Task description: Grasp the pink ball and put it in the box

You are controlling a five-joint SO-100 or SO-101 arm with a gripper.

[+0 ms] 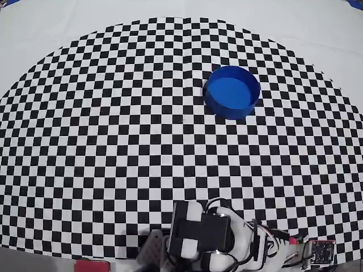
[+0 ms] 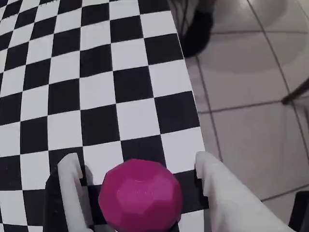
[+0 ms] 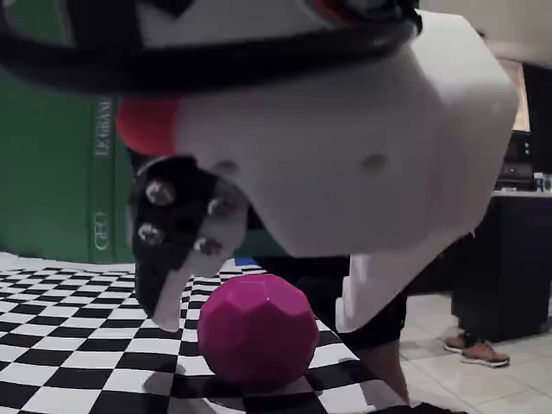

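Note:
The pink ball (image 2: pixel 140 195) rests on the checkered cloth near its edge, between my gripper's (image 2: pixel 136 162) two white fingers. A small gap shows on each side of the ball, so the gripper is open around it. The fixed view shows the same: the ball (image 3: pixel 256 328) sits on the cloth with the gripper (image 3: pixel 259 321) straddling it from above. In the overhead view the arm (image 1: pixel 198 235) at the bottom edge hides the ball. The box (image 1: pixel 227 110), round and blue, stands empty far away at the upper right.
The cloth's edge (image 2: pixel 193 121) runs just right of the ball in the wrist view, with tiled floor (image 2: pixel 251 121) beyond it. The fixed view shows a green panel (image 3: pixel 52 172) behind, dark furniture (image 3: pixel 504 259) and a shoe (image 3: pixel 473 350) on the floor.

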